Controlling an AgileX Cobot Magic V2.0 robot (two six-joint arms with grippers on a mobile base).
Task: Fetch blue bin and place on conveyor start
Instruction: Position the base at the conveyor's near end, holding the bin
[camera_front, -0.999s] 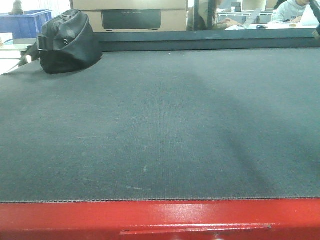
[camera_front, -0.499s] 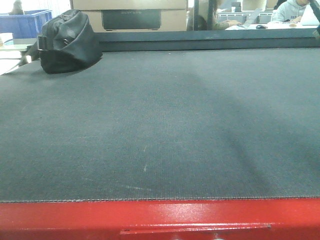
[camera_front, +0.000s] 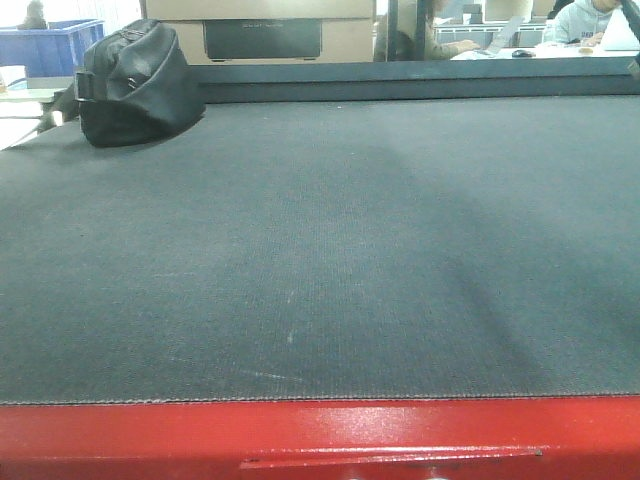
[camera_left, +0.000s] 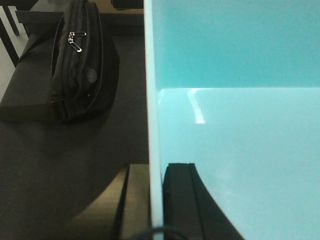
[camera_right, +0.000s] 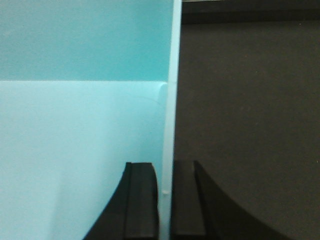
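The pale turquoise smooth plastic bin (camera_left: 240, 150) is held by its 2 side walls. The left gripper (camera_left: 156, 172) is clamped on the left wall and the right gripper (camera_right: 165, 170) on the right wall, each straddling its wall and closed tight on it.

Only the bin's bare glossy floor and walls are shown. The dark grey-black textured fabric belt (camera_front: 320, 250) is seen beside the bin in both wrist views; whether the base touches it cannot be told.

A zipped black fabric bag (camera_front: 135, 85) is seen lying on the belt's far left — near the bin's left wall, but apart. The belt's near end is bounded by the glossy red metal edge strip (camera_front: 320, 435).

Print on the dark panel of the brown cardboard box (camera_front: 262, 38) behind is too blurred to be read — a dark blue plastic crate (camera_front: 60, 45) is seen further left.
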